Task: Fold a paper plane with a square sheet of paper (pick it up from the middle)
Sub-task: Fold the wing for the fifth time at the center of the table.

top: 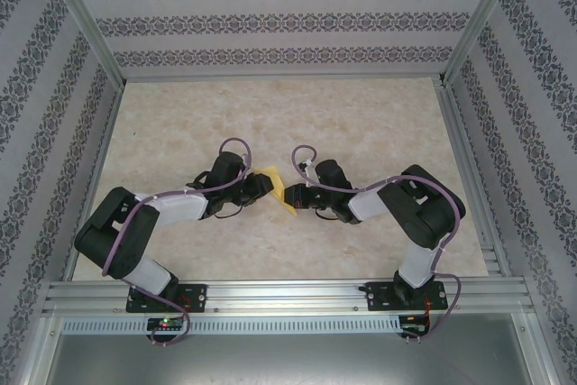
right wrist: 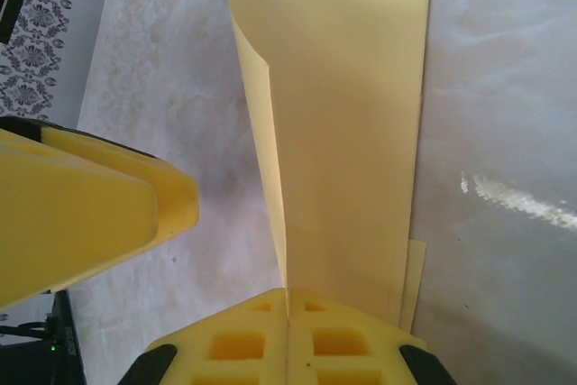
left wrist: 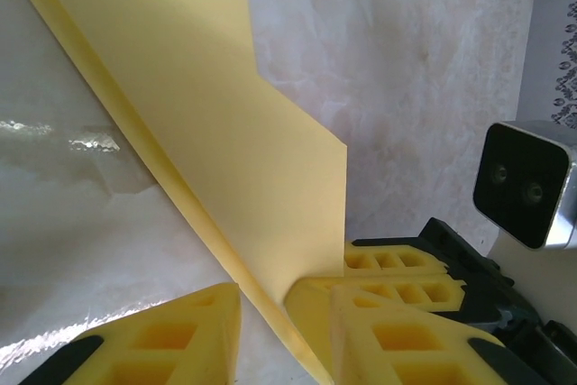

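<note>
The square sheet of paper [top: 281, 188] is yellow and folded into a long, layered strip with a lengthwise crease; it stands on edge between the two grippers at the table's middle. I cannot tell whether it has a paper plane's dart shape. My right gripper [right wrist: 288, 293] is shut on one end of the paper [right wrist: 347, 132], pads pressed together. My left gripper [left wrist: 263, 299] straddles the folded edge of the paper [left wrist: 207, 123] with its jaws apart, a gap showing beside the left finger [left wrist: 171, 335]. The right gripper's pads [left wrist: 397, 268] sit just behind. In the top view, left gripper [top: 261, 188] faces right gripper [top: 299, 194].
The beige mottled tabletop [top: 361, 123] stretches around the arms. Patterned walls and a metal frame [top: 86, 38] close it in at the back and sides. An aluminium rail [top: 288, 293] carries both arm bases at the near edge.
</note>
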